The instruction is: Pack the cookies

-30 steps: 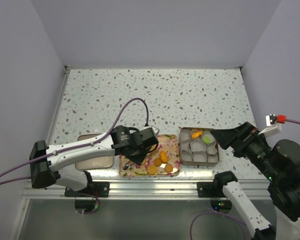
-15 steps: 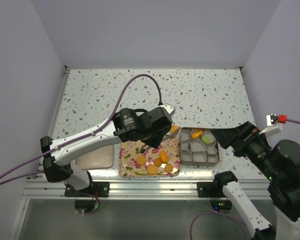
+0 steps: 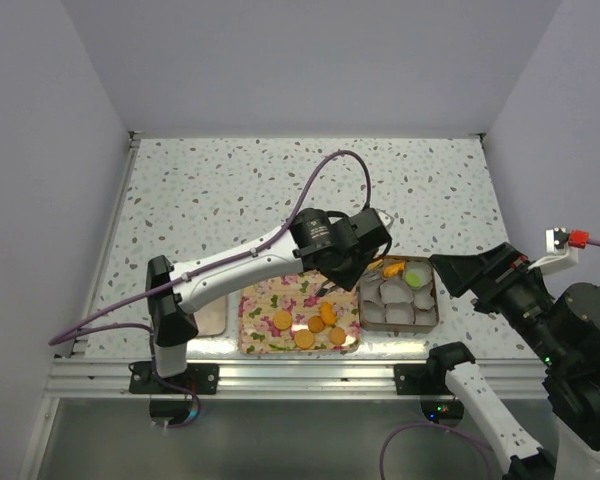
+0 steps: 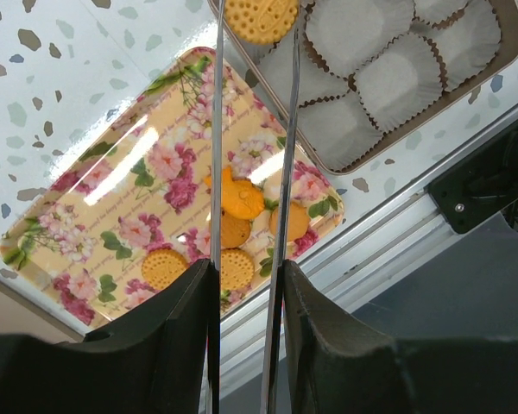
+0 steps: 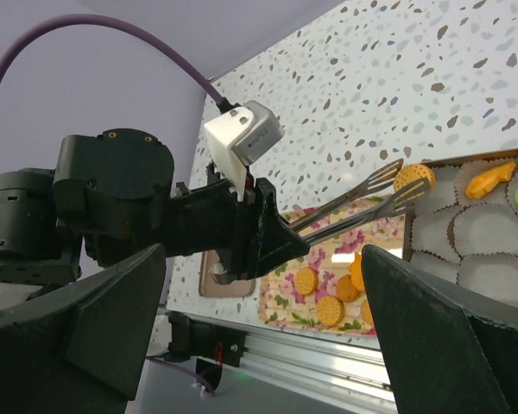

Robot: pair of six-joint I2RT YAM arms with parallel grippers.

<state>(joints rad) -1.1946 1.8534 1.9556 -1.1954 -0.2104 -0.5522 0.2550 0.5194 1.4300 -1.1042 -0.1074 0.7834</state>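
My left gripper [image 4: 246, 272] is shut on a pair of metal tongs [image 4: 217, 129]. The tongs pinch one orange cookie [image 4: 261, 17] at their tips, over the far-left corner of the box [image 3: 437, 300] of white paper cups. The right wrist view shows that cookie [image 5: 413, 178] in the air between the tong tips. Several orange cookies [image 3: 304, 339] lie on the flowered tray [image 3: 265, 295]. An orange cookie [image 3: 392, 268] and a green one [image 3: 416, 276] sit in the box's far cups. My right gripper [image 3: 442, 270] stands open and holds nothing, just right of the box.
A flat brown lid [image 3: 212, 318] lies left of the tray, partly under the left arm. The left arm's purple cable [image 3: 325, 170] arches over the speckled table. A metal rail [image 3: 310, 375] runs along the near edge. Walls close in on both sides.
My left arm has swung right from above the tray to the box, carrying the tongs with a cookie. The right gripper has barely moved.
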